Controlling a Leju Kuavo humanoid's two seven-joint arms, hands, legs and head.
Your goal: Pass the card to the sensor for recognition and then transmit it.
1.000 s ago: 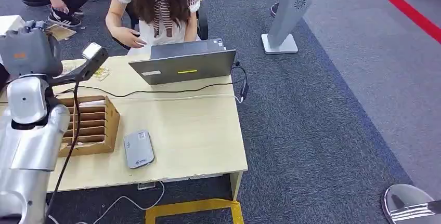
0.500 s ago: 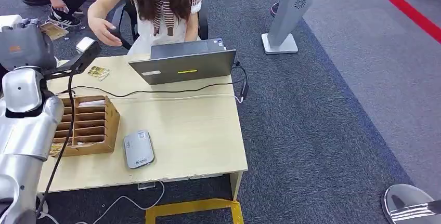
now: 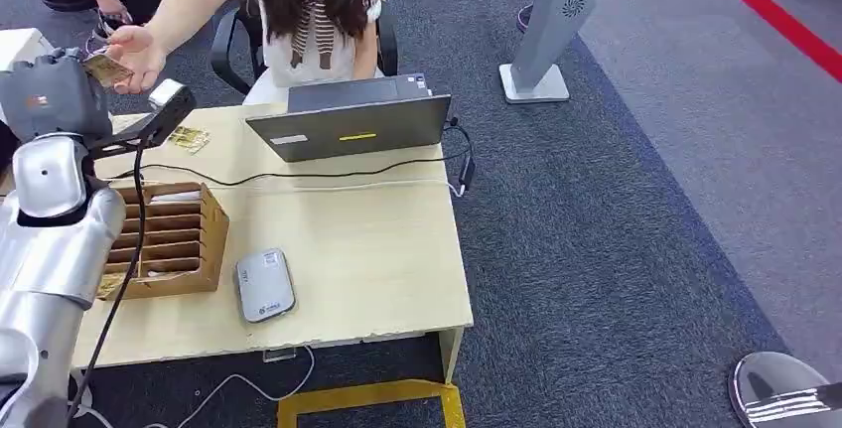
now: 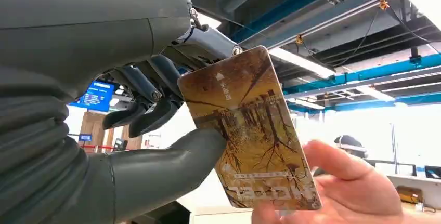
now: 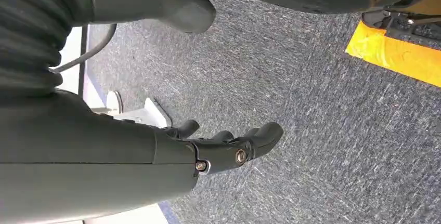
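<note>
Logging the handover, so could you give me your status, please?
Left hand pinches card. Person's hand under card. Right hand holds nothing.

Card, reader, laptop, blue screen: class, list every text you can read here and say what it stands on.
Card, held by the left robot hand: printed lines too blurred to read.
Card reader: label too small.
Laptop: white sticker and yellow mark, unreadable.
Blue screen: text blurred.
Nothing readable.
</note>
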